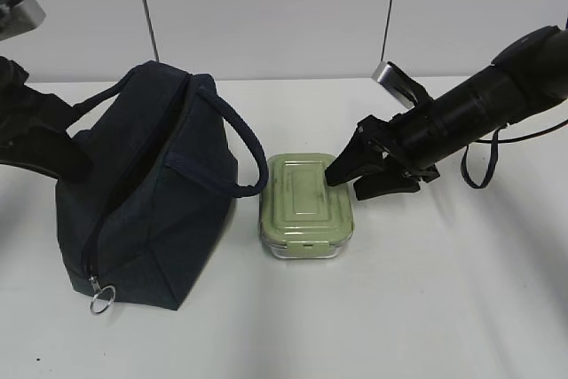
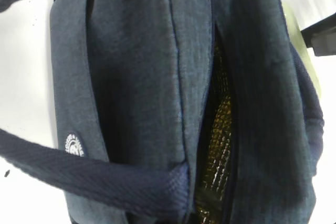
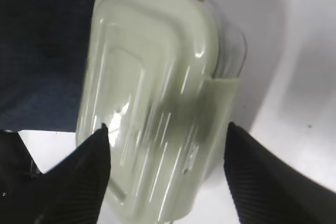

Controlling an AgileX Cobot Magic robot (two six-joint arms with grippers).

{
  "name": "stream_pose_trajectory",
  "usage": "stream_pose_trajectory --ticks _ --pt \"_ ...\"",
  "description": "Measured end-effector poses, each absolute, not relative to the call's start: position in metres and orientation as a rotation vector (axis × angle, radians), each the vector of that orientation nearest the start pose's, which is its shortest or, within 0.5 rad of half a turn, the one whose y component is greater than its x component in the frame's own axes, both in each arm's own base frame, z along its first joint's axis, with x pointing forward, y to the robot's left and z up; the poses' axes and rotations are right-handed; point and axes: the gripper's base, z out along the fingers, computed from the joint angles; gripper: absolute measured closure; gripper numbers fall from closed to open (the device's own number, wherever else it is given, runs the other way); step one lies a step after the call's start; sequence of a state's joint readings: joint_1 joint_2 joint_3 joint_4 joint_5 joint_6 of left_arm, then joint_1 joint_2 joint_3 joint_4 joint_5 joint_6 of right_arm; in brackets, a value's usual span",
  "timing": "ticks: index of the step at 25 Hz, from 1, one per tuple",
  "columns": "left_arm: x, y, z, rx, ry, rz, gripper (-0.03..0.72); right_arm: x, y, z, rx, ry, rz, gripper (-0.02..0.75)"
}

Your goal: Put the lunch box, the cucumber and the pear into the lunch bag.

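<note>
Right gripper (image 1: pixel 355 175) jaws apart over box (image 1: pixel 306 206) beside bag (image 1: pixel 146 210); left gripper jaws together, near bag

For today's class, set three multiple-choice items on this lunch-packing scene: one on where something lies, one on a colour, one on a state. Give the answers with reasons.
1. Where does the lunch box stand?
A. Inside the lunch bag
B. On the table, just right of the lunch bag
C. On top of the lunch bag

2. What colour is the lunch box's lid?
A. Pale green
B. Red
C. Black

3. How is the right gripper?
A. Shut, far from the box
B. Lifting the box in the air
C. Open, at the lunch box's lid

Answers:
1 B, the exterior view shows the box on the white table beside the bag.
2 A, the lid looks pale sage green in both views that show it.
3 C, the right wrist view shows both fingers spread apart with the lid between them, box on the table.
</note>
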State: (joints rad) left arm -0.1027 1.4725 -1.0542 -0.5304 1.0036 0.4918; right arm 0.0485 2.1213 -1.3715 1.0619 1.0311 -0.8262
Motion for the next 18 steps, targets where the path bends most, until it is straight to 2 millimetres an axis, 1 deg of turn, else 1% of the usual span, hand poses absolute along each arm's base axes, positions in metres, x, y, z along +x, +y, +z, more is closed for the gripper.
stream_pose_trajectory --ticks 5,7,11,15,17,18 --pt "0.274 -0.067 0.269 0.491 2.717 -0.6 0.704 0.405 0.087 0.147 -0.314 2.623 1.155 0.212" --pt "0.274 -0.067 0.269 0.491 2.717 -0.6 0.704 0.406 0.087 0.145 -0.309 2.609 1.164 0.209" --pt "0.274 -0.067 0.269 0.491 2.717 -0.6 0.704 0.407 0.09 0.134 -0.29 2.612 1.195 0.173" --pt "0.274 -0.067 0.269 0.491 2.716 -0.599 0.704 0.406 0.098 0.121 -0.302 2.642 1.221 0.165" --pt "0.274 -0.067 0.269 0.491 2.716 -0.599 0.704 0.404 0.102 0.119 -0.31 2.645 1.241 0.181" --pt "0.274 -0.067 0.269 0.491 2.716 -0.599 0.704 0.404 0.104 0.119 -0.314 2.642 1.247 0.223"
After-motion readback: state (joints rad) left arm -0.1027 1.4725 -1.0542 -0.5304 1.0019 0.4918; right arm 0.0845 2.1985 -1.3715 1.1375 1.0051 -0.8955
